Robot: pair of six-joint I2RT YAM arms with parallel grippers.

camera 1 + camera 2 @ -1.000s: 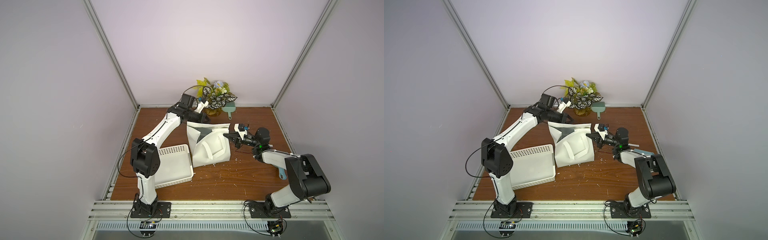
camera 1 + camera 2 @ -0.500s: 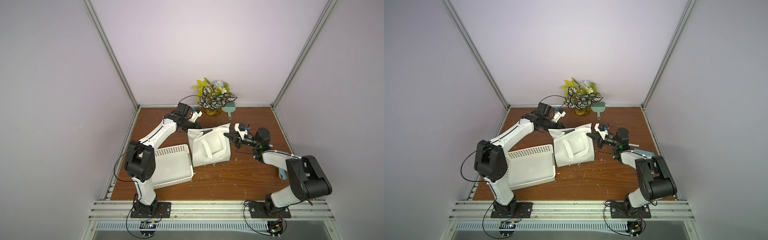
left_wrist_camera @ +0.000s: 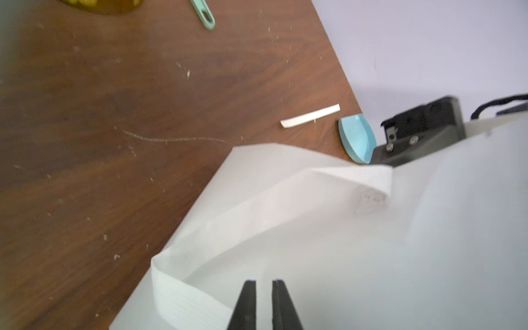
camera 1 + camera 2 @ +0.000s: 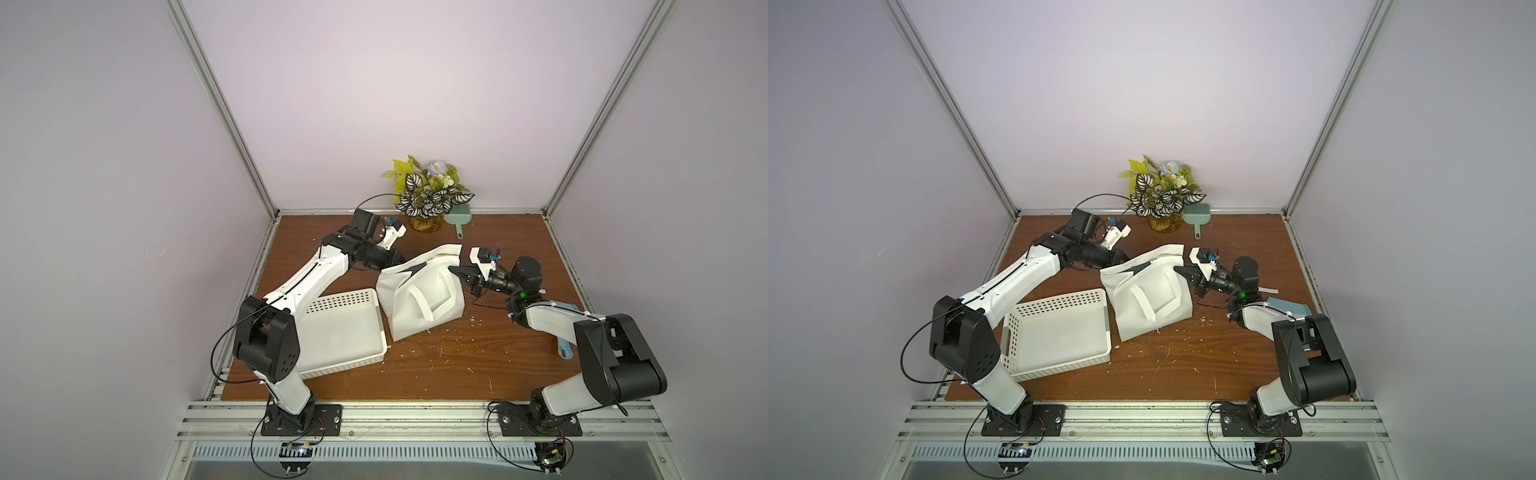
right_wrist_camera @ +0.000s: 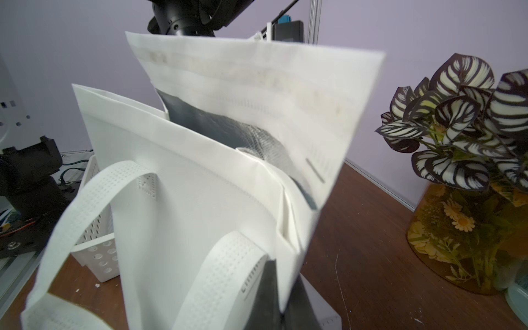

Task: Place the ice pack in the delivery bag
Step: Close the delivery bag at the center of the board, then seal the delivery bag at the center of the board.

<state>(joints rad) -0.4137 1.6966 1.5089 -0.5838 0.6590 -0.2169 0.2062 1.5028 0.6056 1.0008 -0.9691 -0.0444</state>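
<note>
Across both top views the bag (image 4: 419, 303) stands mid-table just beside the basket (image 4: 332, 299). Its mouth is squeezed narrower than a second ago, and the left gripper (image 4: 395, 265) has drawn back to its far corner. The ice pack shows nowhere, so it is likely already inside. From the left wrist, the jaws sit a crack apart on nothing, against soft matte fabric. From the right wrist, the right gripper (image 5: 281, 300) pinches the rim tight below crinkled foil lining (image 5: 257, 143) and flat perforated straps (image 5: 114, 177).
</note>
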